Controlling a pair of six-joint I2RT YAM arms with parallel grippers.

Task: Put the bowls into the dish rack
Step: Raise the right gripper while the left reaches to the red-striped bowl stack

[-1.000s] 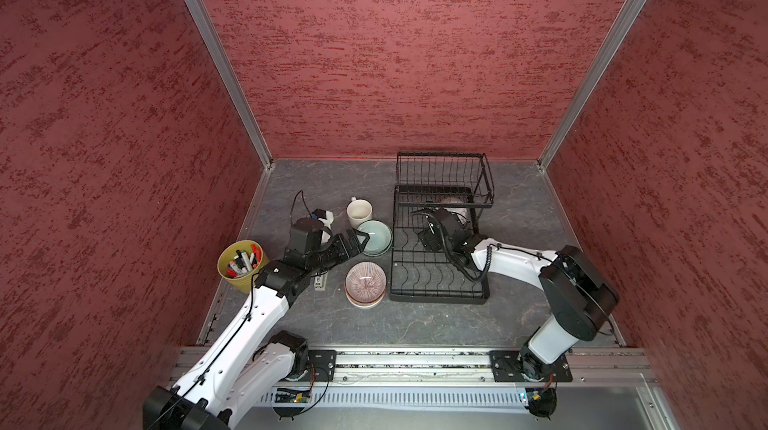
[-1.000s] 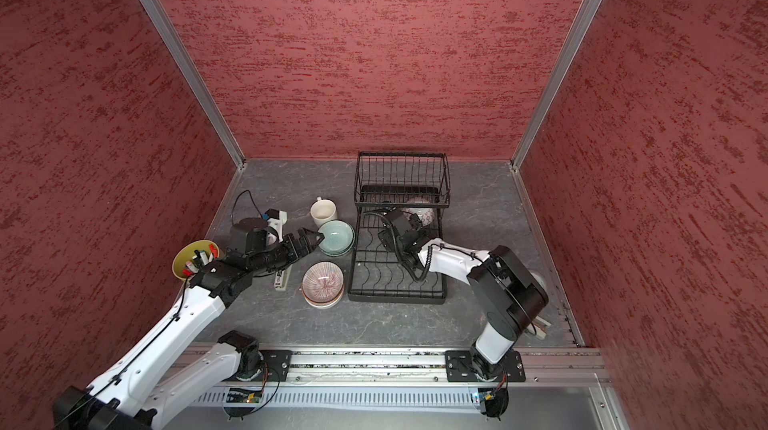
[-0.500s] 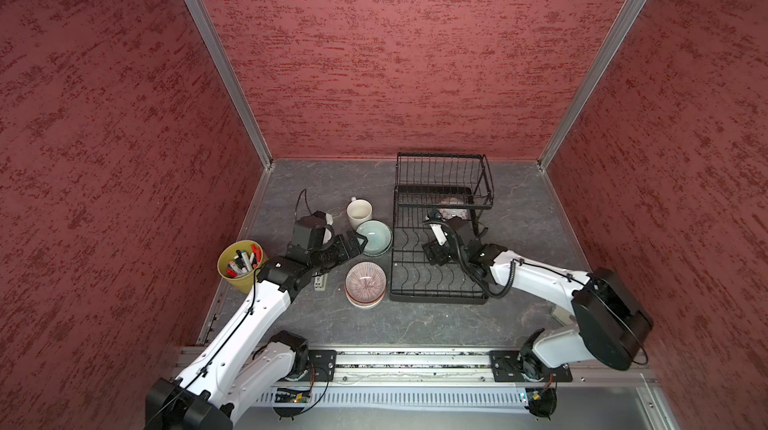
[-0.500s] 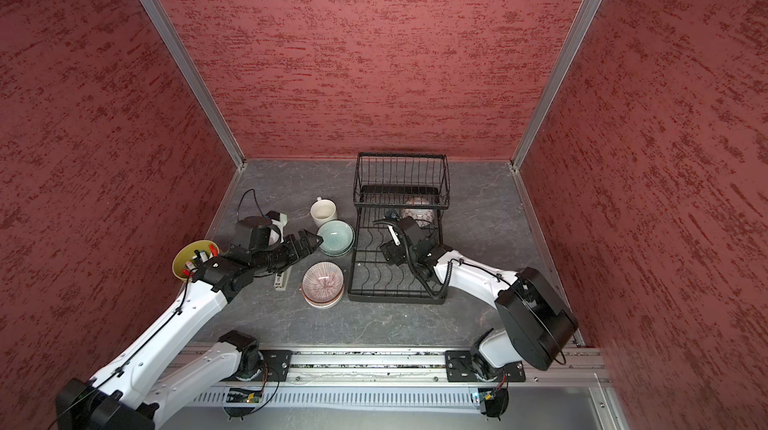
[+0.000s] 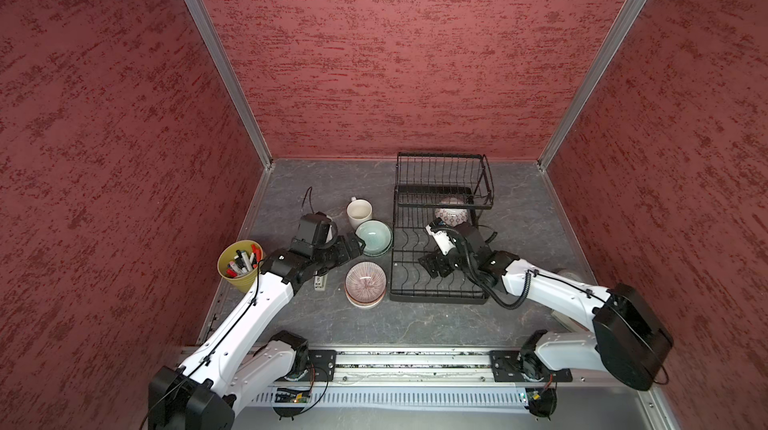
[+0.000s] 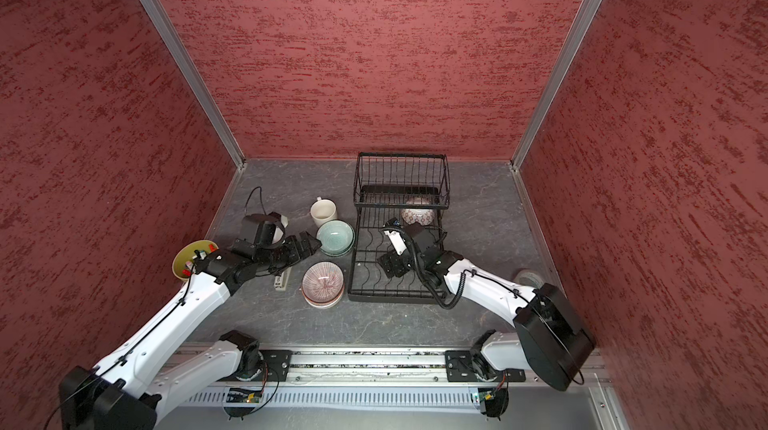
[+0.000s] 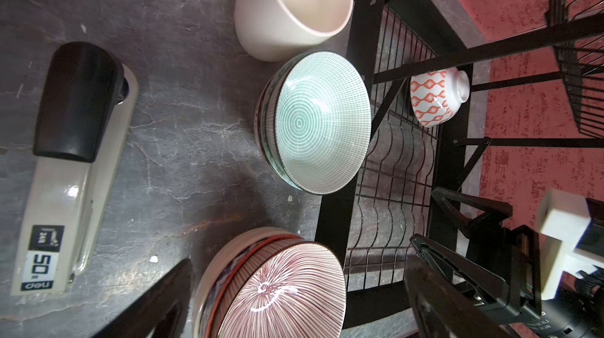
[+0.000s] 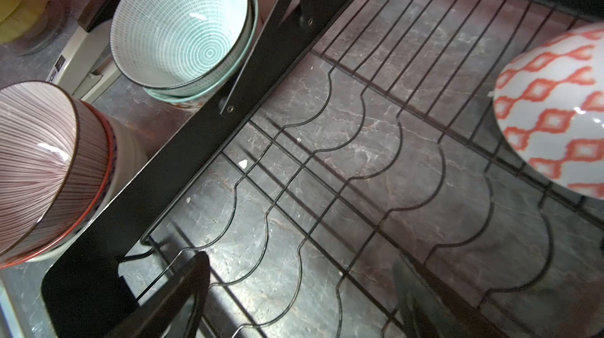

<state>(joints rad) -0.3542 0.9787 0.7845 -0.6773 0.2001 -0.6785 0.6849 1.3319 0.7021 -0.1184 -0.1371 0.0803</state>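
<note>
Since a second ago the left gripper has hardly shifted, while the right gripper has drawn back from the orange-patterned bowl toward the front of the dish rack. The left jaws stand wide apart and empty, just beside the pale green bowl stack, whose opening faces up. The pink-striped bowl stack sits in front of it, beside the rack. A marker pot, a stapler and a mug stand around. The right jaws are apart and empty, over the wavy dividers. The orange-patterned bowl leans tipped at the far end of the rack, under the upper basket
</note>
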